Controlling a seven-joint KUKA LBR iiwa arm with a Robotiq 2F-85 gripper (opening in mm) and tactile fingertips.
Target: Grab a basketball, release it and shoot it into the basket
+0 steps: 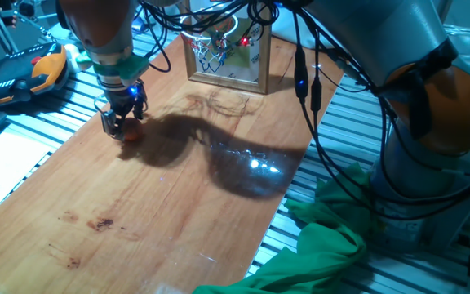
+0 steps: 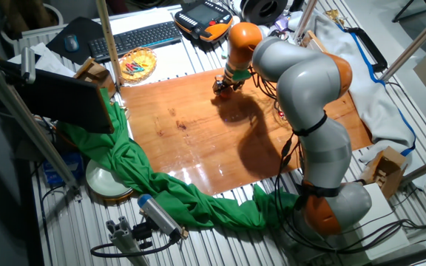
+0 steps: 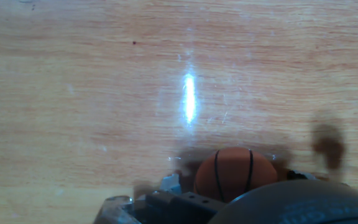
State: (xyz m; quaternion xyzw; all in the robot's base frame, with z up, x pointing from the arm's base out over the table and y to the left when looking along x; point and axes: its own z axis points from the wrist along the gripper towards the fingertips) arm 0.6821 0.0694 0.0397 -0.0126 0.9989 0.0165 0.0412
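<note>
The basketball point(image 1: 132, 134) is a tiny orange ball with dark seams lying on the wooden board point(image 1: 178, 212) at its far left. My gripper point(image 1: 123, 124) stands low over it with the fingers spread on either side, open, the ball just between the tips. In the hand view the basketball point(image 3: 235, 174) sits at the bottom centre on the wood, with the finger parts beside it. The basket point(image 1: 216, 38), with its white rim and net on a wooden-framed backboard point(image 1: 228, 77), stands at the board's far edge. In the other fixed view my gripper point(image 2: 222, 86) is at the board's far side.
A black and orange teach pendant point(image 1: 24, 72) lies left of the board. Green cloth point(image 1: 325, 237) hangs off the right side and also shows in the other fixed view point(image 2: 146, 170). Cables point(image 1: 304, 73) hang near the backboard. A keyboard point(image 2: 135, 37) and a bowl point(image 2: 137, 63) sit beyond the board.
</note>
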